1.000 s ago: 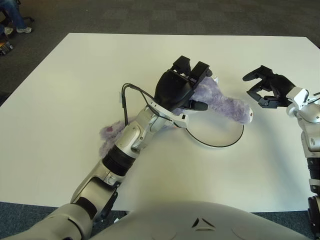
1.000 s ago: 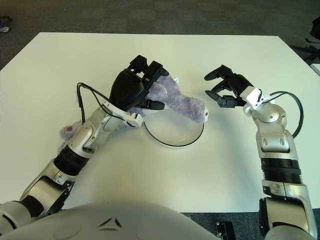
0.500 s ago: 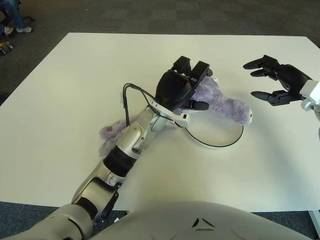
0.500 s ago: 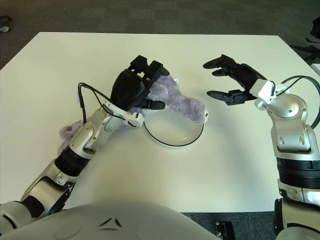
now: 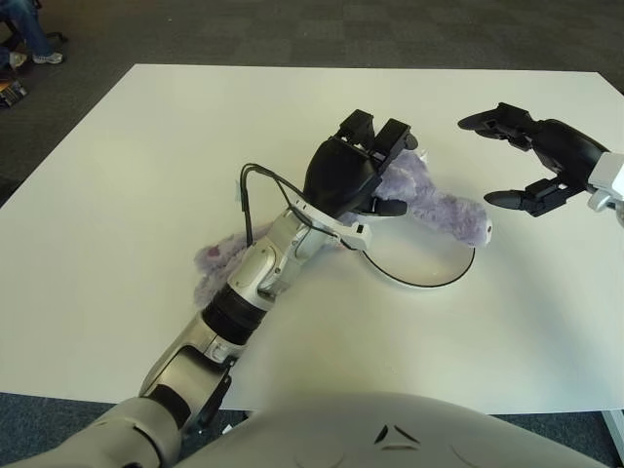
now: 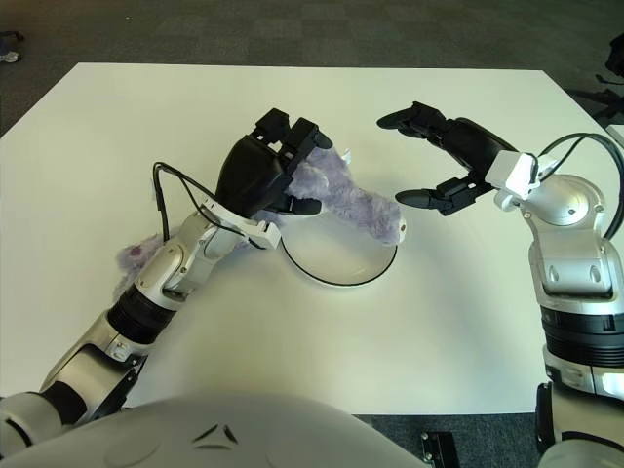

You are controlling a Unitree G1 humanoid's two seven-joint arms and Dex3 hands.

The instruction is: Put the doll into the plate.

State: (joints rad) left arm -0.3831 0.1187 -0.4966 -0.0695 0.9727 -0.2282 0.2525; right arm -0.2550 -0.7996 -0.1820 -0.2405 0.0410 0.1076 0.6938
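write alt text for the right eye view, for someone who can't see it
The robot's left hand grips a purple doll over the far rim of a white plate on a white table, the doll's tail trailing under the forearm. The right hand hovers to the right of the doll, fingers spread, holding nothing.

the doll (image 6: pixel 351 200) is covered in shaggy lilac plush, soft and matt. the plate (image 6: pixel 341 261) is seen as smooth white ware with a thin dark rim and a slight sheen. the table (image 6: pixel 146 117) is topped by a smooth, matt white surface. the left hand (image 6: pixel 265 174) and right hand (image 6: pixel 444 161) are cased in black plastic, faintly glossy, while the forearms are finished in silvery metal. the floor (image 6: pixel 292 29) is laid with rough grey carpet.
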